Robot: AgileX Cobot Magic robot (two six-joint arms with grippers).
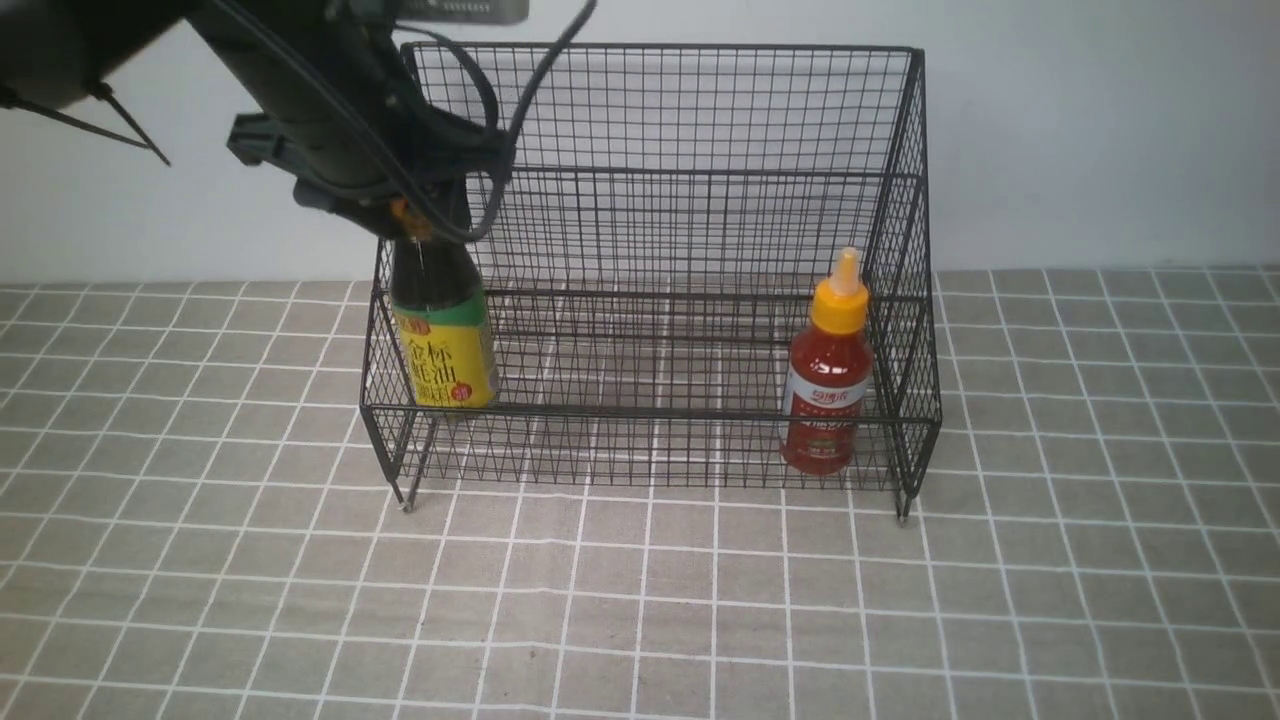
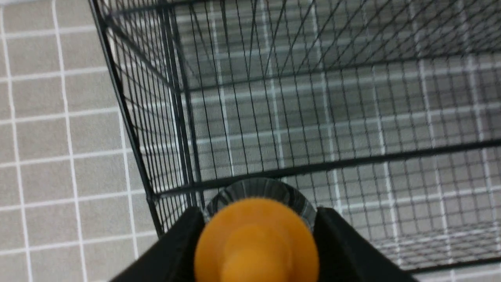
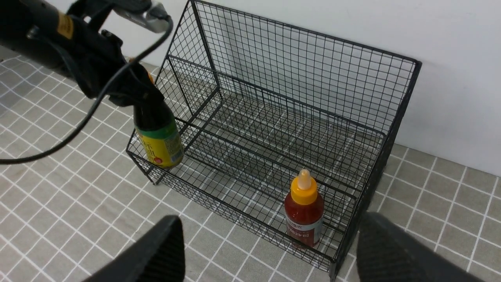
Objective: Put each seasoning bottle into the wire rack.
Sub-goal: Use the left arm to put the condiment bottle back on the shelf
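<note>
Already red bottle (image 1: 825, 400) stands in wire rack (image 1: 650, 180); left tool (image 1: 415, 222) clamps dark bottle (image 1: 445, 340), right tool (image 3: 270, 244) gapes.

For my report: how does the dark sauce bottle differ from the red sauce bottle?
The dark bottle has a yellow-green label; the red bottle a white-red one. The left hand holds the dark bottle raised at the rack's left end; the red bottle stands free at its right end. Both are upright with orange-yellow caps.
</note>
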